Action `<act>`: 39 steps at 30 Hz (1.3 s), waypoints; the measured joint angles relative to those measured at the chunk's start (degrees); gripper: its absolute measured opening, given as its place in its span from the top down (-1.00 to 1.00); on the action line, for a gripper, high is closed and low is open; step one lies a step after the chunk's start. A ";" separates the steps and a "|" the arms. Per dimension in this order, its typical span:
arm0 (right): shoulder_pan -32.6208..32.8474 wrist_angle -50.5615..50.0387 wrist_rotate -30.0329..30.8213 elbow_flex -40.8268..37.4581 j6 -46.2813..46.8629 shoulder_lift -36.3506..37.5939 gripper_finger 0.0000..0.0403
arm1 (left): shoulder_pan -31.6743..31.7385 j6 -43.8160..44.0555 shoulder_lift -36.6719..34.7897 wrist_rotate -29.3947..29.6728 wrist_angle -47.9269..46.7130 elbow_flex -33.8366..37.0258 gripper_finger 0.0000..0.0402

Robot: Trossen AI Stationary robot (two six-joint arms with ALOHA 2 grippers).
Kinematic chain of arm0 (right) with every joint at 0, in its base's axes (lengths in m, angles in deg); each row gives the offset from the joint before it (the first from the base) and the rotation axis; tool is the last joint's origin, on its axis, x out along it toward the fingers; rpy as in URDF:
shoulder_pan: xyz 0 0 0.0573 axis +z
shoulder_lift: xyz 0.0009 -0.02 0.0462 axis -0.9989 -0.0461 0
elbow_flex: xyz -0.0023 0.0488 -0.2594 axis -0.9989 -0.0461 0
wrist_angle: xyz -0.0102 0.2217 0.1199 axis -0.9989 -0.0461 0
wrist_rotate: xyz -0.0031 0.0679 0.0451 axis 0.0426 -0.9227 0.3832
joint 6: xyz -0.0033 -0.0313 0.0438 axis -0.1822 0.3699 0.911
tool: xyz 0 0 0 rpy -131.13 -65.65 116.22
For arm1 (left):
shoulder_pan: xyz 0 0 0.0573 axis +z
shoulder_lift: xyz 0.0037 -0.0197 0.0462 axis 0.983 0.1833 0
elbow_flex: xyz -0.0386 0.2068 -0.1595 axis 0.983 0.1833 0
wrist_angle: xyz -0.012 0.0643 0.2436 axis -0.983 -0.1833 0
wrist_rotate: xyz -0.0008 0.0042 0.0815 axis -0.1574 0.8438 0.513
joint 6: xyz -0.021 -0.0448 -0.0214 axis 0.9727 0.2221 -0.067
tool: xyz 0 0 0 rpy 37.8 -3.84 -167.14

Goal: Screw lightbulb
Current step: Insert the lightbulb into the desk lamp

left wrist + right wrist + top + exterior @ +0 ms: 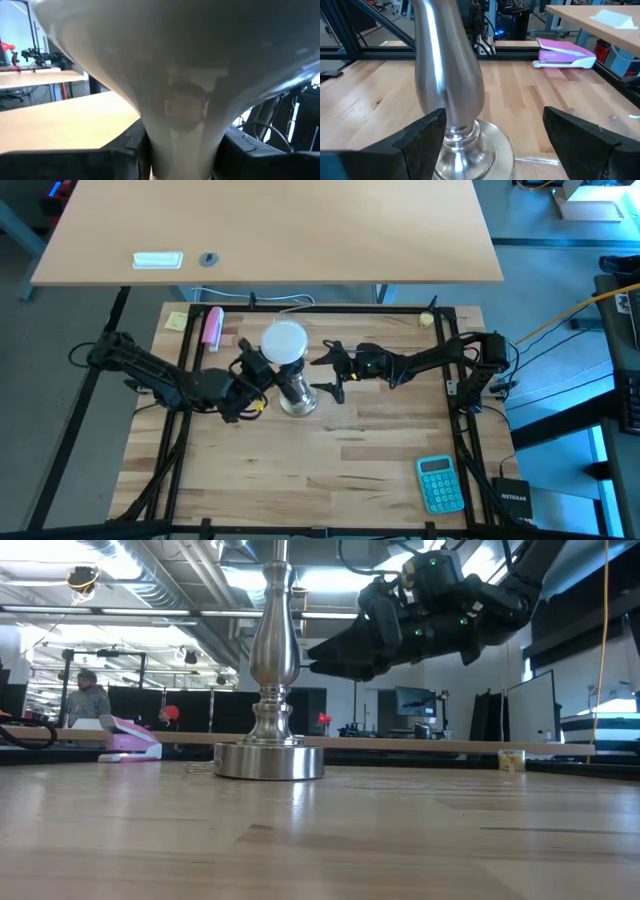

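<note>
Left tool [252, 370] is clamped on the lightbulb [284, 341] neck atop the metal lamp stand [297, 395] mid-bench, right tool [335, 372] hangs wide open beside the stem, so I'd brace that stem and twist gently, keeping the bulb straight.

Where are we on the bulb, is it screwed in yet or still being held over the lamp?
Done: the left pincer is shut on the lightbulb at its neck, with the bulb above the lamp stand. In hand: seating it; the socket joint is hidden. The right pincer is open beside the stand's stem. Left: turning it in and letting go.
</note>
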 joint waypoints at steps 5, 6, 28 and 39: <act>0.00 -1.04 0.07 0.00 -0.43 0.00 -0.66 | 1.27 6.38 0.00 -0.49 -7.67 -0.11 0.31; 0.00 -1.10 0.07 0.00 -0.42 0.00 -0.66 | 1.36 7.73 -0.12 -0.52 -8.81 -0.19 0.32; 1.13 2.74 -6.07 1.78 1.26 -6.61 -0.66 | 1.53 6.84 -0.09 -0.54 -10.99 -0.13 0.33; 4.91 7.90 -0.85 9.80 -0.10 -18.39 -0.66 | 1.60 6.25 -0.07 -0.57 -10.85 -0.07 0.33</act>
